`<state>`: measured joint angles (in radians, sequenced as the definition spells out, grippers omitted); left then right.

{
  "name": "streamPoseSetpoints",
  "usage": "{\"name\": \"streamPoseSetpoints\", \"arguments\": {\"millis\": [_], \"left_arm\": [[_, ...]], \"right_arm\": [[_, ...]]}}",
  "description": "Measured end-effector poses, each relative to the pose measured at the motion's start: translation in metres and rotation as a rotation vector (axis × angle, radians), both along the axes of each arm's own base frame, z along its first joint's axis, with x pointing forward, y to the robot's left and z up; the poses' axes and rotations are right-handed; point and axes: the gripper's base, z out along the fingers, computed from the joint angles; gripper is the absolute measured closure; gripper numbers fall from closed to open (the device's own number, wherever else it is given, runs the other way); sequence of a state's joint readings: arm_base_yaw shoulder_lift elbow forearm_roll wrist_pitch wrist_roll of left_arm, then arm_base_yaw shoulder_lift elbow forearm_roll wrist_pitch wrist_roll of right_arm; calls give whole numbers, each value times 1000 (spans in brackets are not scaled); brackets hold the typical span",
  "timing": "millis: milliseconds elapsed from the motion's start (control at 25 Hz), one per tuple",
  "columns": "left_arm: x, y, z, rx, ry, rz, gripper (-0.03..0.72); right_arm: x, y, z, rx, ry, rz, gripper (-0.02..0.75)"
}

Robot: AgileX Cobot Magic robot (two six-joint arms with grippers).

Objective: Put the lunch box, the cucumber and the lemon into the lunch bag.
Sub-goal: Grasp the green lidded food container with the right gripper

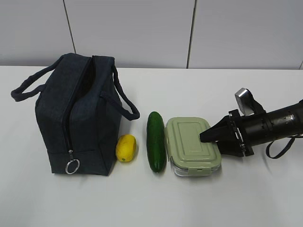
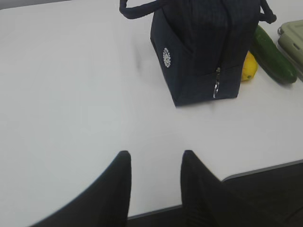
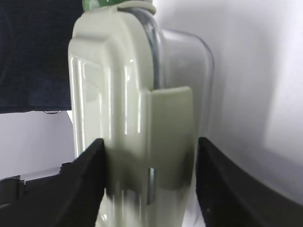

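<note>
Right gripper [image 3: 149, 177] straddles the lunch box [image 1: 191, 144], jaws spread either side, apparently ready to clamp it; left gripper [image 2: 154, 182] parted, empty

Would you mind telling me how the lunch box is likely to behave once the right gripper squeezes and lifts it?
The lunch box looks like rigid plastic, so it should probably hold its shape between the right gripper fingers. Its glossy lid and clear walls may be slippery. The flat base suggests it would slide rather than roll, possibly nudging the cucumber lying right beside it.
</note>
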<state>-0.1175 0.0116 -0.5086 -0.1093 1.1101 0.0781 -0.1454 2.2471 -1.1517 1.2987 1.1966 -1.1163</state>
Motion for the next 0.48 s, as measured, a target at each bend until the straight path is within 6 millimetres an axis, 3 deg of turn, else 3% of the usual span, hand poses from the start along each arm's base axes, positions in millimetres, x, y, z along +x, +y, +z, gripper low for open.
{"name": "streamPoseSetpoints", "arguments": {"millis": [480], "left_arm": [[0, 0, 0, 0, 0, 0, 450]], "right_arm": [[-1, 0, 0, 1, 27, -6, 305]]}}
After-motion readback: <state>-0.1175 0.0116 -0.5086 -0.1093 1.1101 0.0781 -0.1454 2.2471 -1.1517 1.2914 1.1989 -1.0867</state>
